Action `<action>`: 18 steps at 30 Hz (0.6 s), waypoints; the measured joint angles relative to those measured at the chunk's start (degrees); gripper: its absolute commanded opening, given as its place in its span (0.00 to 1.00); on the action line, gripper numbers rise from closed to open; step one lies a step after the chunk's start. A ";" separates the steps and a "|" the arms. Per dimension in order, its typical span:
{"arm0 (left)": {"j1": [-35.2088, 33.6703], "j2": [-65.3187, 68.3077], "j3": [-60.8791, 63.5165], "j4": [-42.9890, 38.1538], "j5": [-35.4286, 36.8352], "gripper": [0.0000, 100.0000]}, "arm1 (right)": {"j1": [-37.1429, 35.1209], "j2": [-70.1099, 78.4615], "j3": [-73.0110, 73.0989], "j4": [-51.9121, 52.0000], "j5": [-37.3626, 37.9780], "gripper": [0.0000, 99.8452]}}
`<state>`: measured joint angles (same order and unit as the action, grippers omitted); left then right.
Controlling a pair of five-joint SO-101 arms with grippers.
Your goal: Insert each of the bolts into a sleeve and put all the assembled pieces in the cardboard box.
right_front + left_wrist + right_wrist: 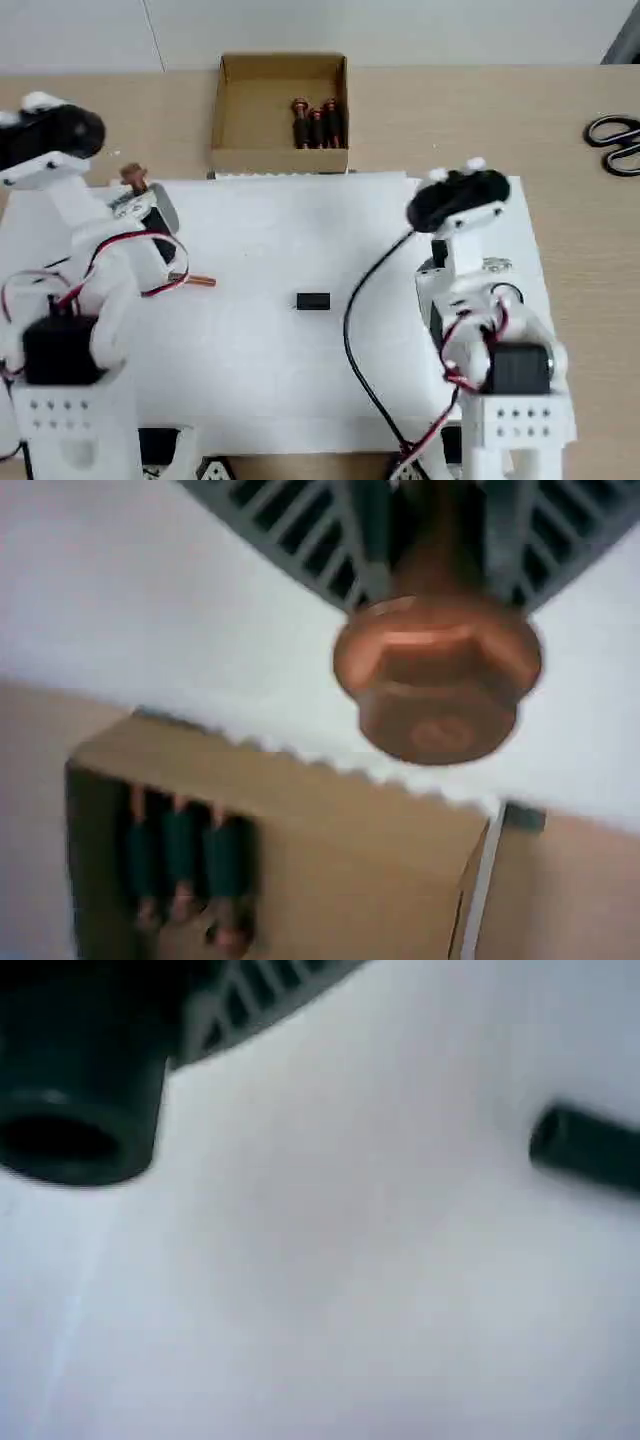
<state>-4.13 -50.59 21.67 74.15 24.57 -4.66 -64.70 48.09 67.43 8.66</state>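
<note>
While the left tool grips a bolt, the right tool holds a sleeve; another sleeve lies on the sheet, and three assembled pieces rest in the box.

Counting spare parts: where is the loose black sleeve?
In the high view the loose sleeve lies near the middle of the white sheet, to the right of the lying bolt.

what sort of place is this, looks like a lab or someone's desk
Probably a robotics lab or hobby bench: a light wooden table under a white sheet, a white plastic left robot arm and its right twin with bare red wiring, and a small open cardboard box of sleeved copper bolts.
</note>
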 measured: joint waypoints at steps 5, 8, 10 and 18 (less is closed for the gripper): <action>0.00 -8.09 7.38 -5.36 -0.09 0.01 | -5.98 -10.55 9.67 -5.89 -1.76 0.00; 1.49 -14.68 15.12 -9.93 -1.05 0.01 | -9.93 -17.05 17.14 -10.73 -1.76 0.00; 3.43 -19.96 20.75 -12.31 -2.46 0.01 | -11.78 -21.63 22.15 -14.15 -1.76 0.00; 7.38 -40.09 38.24 -17.32 -4.22 0.01 | -21.54 -37.63 37.27 -20.04 -1.76 0.00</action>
<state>3.25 -90.68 59.91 56.84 20.35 -26.20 -102.33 85.36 47.38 6.90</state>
